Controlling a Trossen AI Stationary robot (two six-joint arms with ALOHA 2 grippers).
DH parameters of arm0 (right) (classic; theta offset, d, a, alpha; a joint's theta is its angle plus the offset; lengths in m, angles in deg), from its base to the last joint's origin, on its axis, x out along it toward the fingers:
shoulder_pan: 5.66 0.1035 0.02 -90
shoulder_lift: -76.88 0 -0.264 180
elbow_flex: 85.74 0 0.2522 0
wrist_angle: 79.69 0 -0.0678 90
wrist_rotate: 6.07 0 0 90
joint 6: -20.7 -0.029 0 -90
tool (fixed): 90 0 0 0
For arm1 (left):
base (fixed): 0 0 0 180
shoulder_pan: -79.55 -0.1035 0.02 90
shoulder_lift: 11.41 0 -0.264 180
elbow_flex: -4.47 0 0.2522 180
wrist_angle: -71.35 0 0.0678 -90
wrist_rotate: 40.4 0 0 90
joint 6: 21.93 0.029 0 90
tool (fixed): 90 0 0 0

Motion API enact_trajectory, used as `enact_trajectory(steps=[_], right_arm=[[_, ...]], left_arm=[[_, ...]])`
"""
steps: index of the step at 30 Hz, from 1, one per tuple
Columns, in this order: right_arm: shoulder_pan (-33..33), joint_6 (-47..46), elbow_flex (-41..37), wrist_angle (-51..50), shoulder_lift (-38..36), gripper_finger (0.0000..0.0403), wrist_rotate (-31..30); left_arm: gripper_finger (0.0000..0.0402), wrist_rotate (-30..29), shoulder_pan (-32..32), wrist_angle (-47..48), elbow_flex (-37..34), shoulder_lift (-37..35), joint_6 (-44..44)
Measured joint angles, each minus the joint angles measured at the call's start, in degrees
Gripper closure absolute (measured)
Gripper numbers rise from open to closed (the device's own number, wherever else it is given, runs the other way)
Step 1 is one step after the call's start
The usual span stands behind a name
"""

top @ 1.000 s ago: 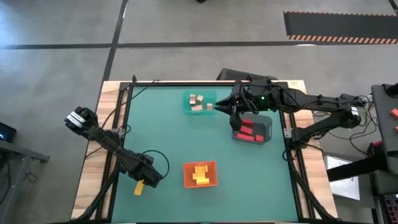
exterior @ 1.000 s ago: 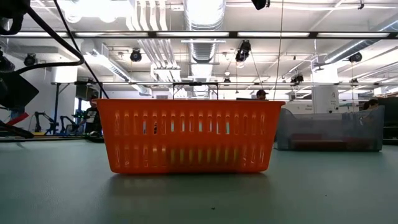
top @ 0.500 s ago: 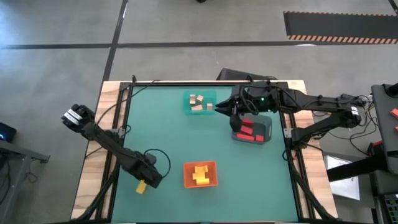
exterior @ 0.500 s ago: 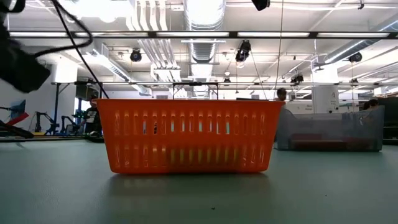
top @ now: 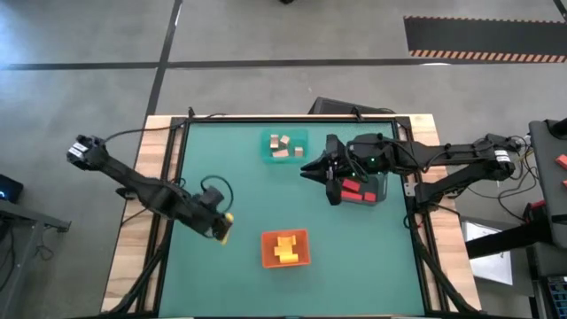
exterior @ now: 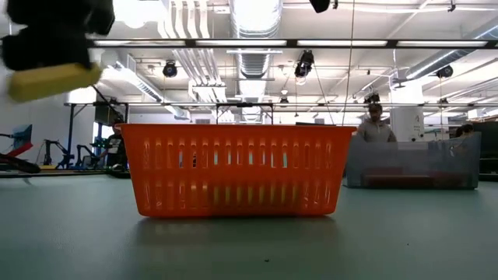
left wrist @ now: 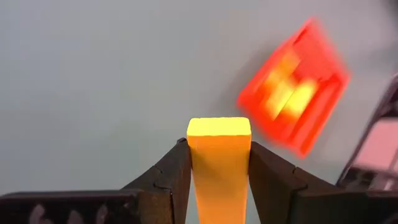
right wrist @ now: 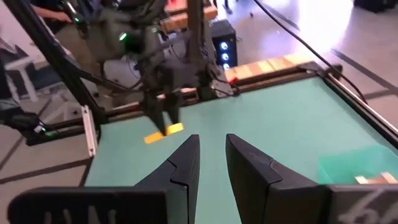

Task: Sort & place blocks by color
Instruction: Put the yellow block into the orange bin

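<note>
The left gripper (top: 221,226), in the lower left of the high view, carries a yellow block (left wrist: 219,165) above the green surface (top: 239,186), its fingers (left wrist: 165,180) clamped on the block's 2 long sides. The grip looks meant to hand it to the right gripper; the orange tray (top: 285,249) at lower centre already holds yellow blocks (top: 285,250); the tray lies near the left gripper with open surface between them, and nothing appears to block the way.

The right gripper (top: 312,168), in the upper middle of the high view, hangs beside the grey tray (top: 381,186) that holds the red blocks (top: 353,188). Its fingers (right wrist: 183,162) stand slightly apart with nothing between them.

The teal tray (top: 283,147) at upper centre holds the tan blocks (top: 282,146). No loose blocks show on the surface, so the sorting seems nearly done. In the low view, people stand in the room behind the orange tray.
</note>
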Motion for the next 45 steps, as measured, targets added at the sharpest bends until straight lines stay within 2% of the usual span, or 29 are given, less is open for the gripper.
enact_trajectory(steps=[4, 8, 16, 20, 27, 34, 39, 45], right_arm=[[0.69, 0.00, -1.14, 4.09, 0.00, 0.0335, -0.02], [0.69, 0.01, -1.69, 5.70, 0.00, 0.0335, -0.03], [1.98, 0.06, -2.75, 10.53, 0.00, 0.0335, -0.13], [2.98, -0.24, -4.99, 16.21, 0.00, 0.0335, -0.09], [3.05, -5.24, -9.19, 23.54, 0.03, 0.0326, 0.02], [3.31, -6.50, -9.68, 23.90, 1.99, 0.0268, -0.18], [3.29, -7.45, -7.79, 23.78, 5.72, 0.0225, -0.22], [3.29, -7.36, -5.09, 23.44, 9.93, 0.0197, -0.20]], left_arm=[[0.0286, -6.50, -3.01, -4.24, 0.41, -5.08, 8.13], [0.0286, -9.12, -6.73, -13.59, 0.41, -7.74, 19.22], [0.0286, -9.25, -14.12, -35.69, 0.43, -7.95, 43.14], [0.0286, -6.80, -16.88, -45.34, 0.50, -7.10, 51.43], [0.0286, -2.04, -19.07, -52.09, 0.43, -5.24, 56.98], [0.0286, -0.09, -19.48, -52.86, 1.17, -1.57, 56.97], [0.0286, 2.93, -19.46, -55.85, 4.26, 2.99, 59.26], [0.0286, 4.22, -19.46, -55.73, 7.44, 6.63, 61.02]])
